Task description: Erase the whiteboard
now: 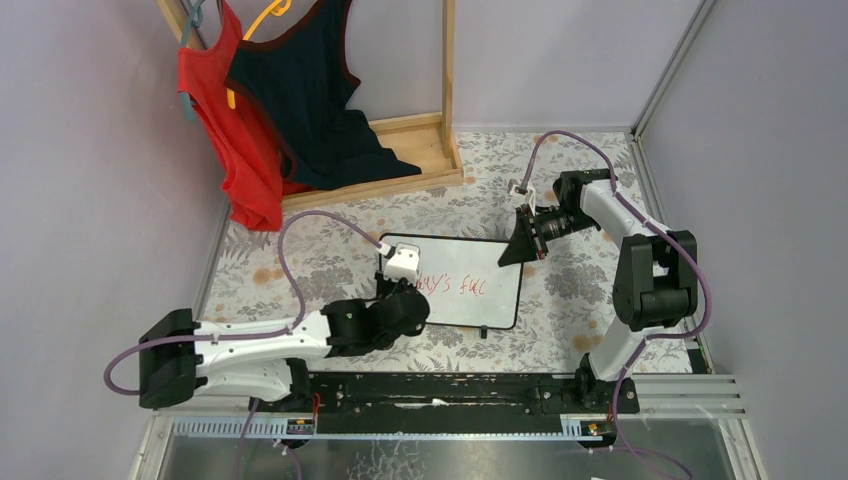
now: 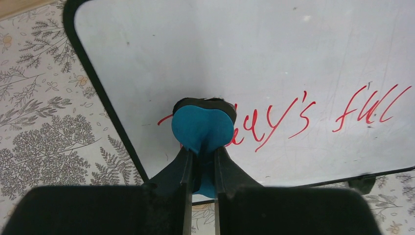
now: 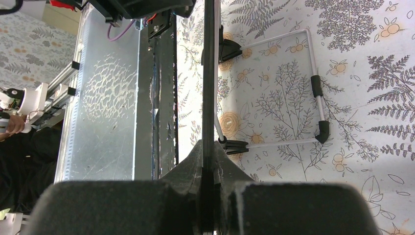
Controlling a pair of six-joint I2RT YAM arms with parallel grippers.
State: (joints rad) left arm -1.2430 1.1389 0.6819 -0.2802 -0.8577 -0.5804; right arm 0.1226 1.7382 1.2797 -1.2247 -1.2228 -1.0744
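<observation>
The whiteboard (image 1: 465, 255) (image 2: 220, 49) lies in the middle of the table, propped at a slant, with red handwriting (image 2: 293, 115) across its lower half. My left gripper (image 1: 402, 287) (image 2: 201, 152) is shut on a small blue-black eraser (image 2: 202, 128), which presses on the board over the left end of the writing. My right gripper (image 1: 508, 258) (image 3: 209, 147) is shut on the board's black frame (image 3: 209, 73) at its far right corner. In the right wrist view the board shows edge-on, with its wire stand (image 3: 318, 98) behind it.
A wooden rack (image 1: 420, 150) with a red and a dark garment (image 1: 300, 100) stands at the back left. A black rail (image 1: 450, 390) runs along the near edge between the arm bases. Walls close in on both sides.
</observation>
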